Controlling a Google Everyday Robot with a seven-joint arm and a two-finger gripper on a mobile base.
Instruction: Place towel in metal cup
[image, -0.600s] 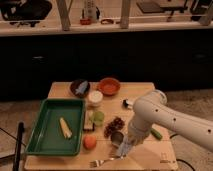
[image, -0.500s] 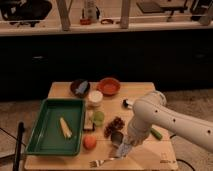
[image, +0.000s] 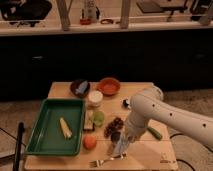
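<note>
Towel (image: 119, 149), pale and bunched, seems to be up at the gripper, above the front edge of the table (image: 150, 156), just behind a fork (image: 107, 161); whether clamped or loose I cannot tell; what seems the metal cup (image: 115, 136) stands just behind, beside grapes (image: 115, 124); an orange bowl (image: 109, 86) sits farthest back.

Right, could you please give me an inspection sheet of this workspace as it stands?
Surface: wooden table, crowded in the middle.
Job's things: pale towel at the gripper, above the table's front; metal cup cannot be made out.
Clutter: green tray holding a yellow item; dark bowl; orange bowl; white container; grapes; orange fruit; fork.
Gripper: gripper low over the front centre, just in front of the grapes.
Cables: dark ones on the floor beside the table.
Surroundings: dark cabinets behind; black post left of the table.
</note>
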